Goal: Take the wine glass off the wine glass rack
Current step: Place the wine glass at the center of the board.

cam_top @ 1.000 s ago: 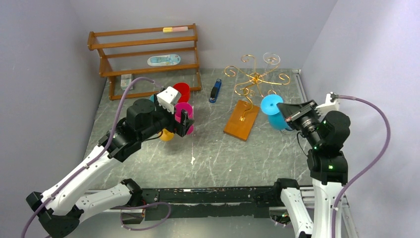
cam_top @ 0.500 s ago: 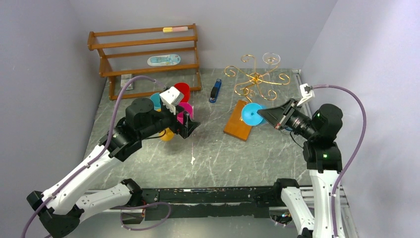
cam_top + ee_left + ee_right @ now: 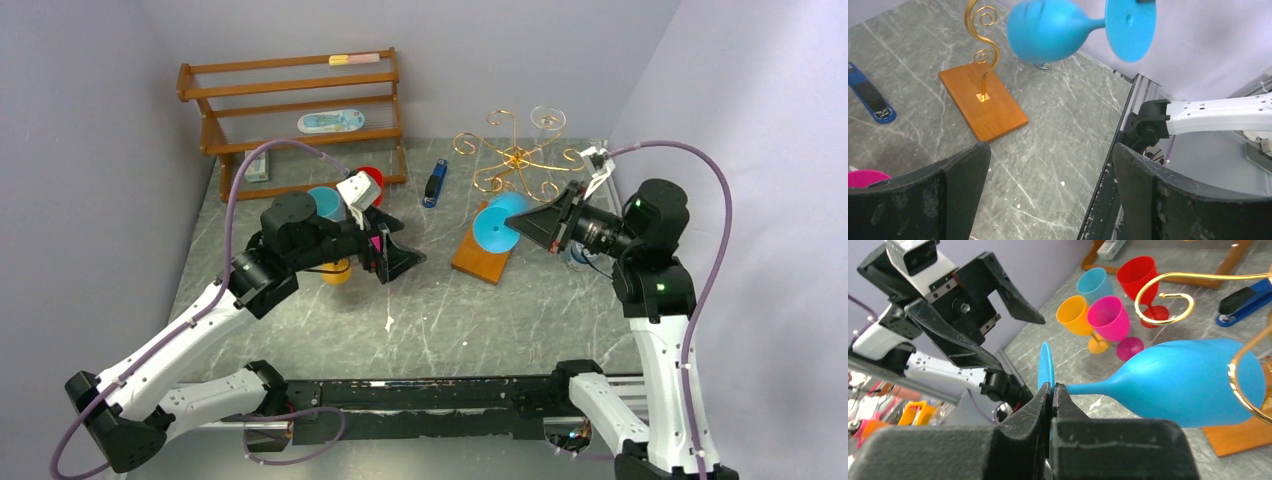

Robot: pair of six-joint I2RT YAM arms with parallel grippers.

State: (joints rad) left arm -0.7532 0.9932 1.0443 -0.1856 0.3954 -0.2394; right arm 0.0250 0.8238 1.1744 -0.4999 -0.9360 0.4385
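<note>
The wine glass rack is a gold wire stand (image 3: 515, 158) on an orange-brown wooden base (image 3: 487, 243). My right gripper (image 3: 519, 224) is shut on the foot of a blue wine glass (image 3: 497, 222) and holds it on its side above the base. In the right wrist view the pads pinch the foot (image 3: 1046, 367), and a gold arm (image 3: 1243, 385) curves across the end of the bowl (image 3: 1188, 382). A clear glass (image 3: 547, 118) hangs at the rack's back right. My left gripper (image 3: 400, 258) is open and empty, left of the base. In its own view (image 3: 1050, 190) the blue glass (image 3: 1048, 30) hangs above.
A brown slatted shelf (image 3: 290, 100) stands at the back left. Red (image 3: 1138, 275), light blue (image 3: 1095, 285), orange (image 3: 1075, 315) and pink (image 3: 1108, 317) cups stand by the left arm. A blue stapler (image 3: 434, 185) lies left of the rack.
My right gripper has carried the blue glass left and up, towards the rack, and tipped it on its side. My left gripper has swung right towards the wooden base.
</note>
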